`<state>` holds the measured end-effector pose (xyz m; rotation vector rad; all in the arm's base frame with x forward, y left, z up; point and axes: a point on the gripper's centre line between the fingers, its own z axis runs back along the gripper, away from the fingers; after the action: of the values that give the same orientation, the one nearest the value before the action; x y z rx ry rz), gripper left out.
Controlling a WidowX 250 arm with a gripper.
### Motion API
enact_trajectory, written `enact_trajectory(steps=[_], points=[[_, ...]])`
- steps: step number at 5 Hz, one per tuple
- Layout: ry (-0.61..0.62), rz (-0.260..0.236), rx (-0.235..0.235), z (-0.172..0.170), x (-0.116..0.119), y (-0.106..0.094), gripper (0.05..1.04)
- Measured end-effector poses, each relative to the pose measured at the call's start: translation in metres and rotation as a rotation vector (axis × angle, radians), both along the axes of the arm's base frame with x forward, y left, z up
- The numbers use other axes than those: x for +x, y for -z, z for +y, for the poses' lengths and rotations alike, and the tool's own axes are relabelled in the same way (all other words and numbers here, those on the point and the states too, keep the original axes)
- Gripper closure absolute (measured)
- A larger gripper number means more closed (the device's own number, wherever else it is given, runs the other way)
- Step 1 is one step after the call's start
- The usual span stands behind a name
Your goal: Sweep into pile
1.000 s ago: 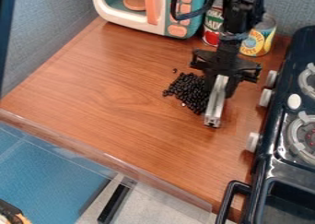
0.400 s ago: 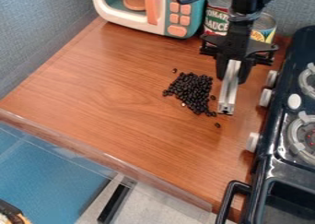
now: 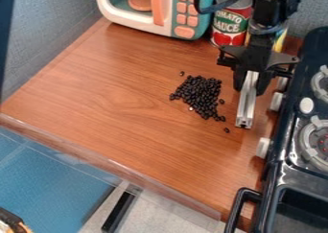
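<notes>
Gripping a silvery bar (image 3: 246, 105) in the end effector (image 3: 251, 86), between the beans (image 3: 200, 95) and the stove (image 3: 288, 141). Beside the end effector, on the table (image 3: 109, 112), mostly gathered into one pile. Seemingly near done; left to sweep in: a stray bean (image 3: 226, 130) near the bar's foot, another stray (image 3: 182, 73) farther off, past the pile.

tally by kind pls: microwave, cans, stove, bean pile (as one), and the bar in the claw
toy microwave: 1
cans: 2
stove: 1
black bean pile: 1
metal bar in the claw: 1
total: 6
</notes>
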<state>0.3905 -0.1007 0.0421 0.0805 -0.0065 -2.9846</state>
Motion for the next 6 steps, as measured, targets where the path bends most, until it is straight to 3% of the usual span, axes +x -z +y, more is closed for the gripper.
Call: enact_trajectory(steps=[1, 3, 6], points=[[-0.001, -0.026, 0.024, 0.0, 0.002, 0.003, 0.706], [-0.029, -0.006, 0.031, 0.001, -0.005, 0.022, 0.706], [-0.004, -0.013, 0.062, 0.001, -0.009, 0.026, 0.706]])
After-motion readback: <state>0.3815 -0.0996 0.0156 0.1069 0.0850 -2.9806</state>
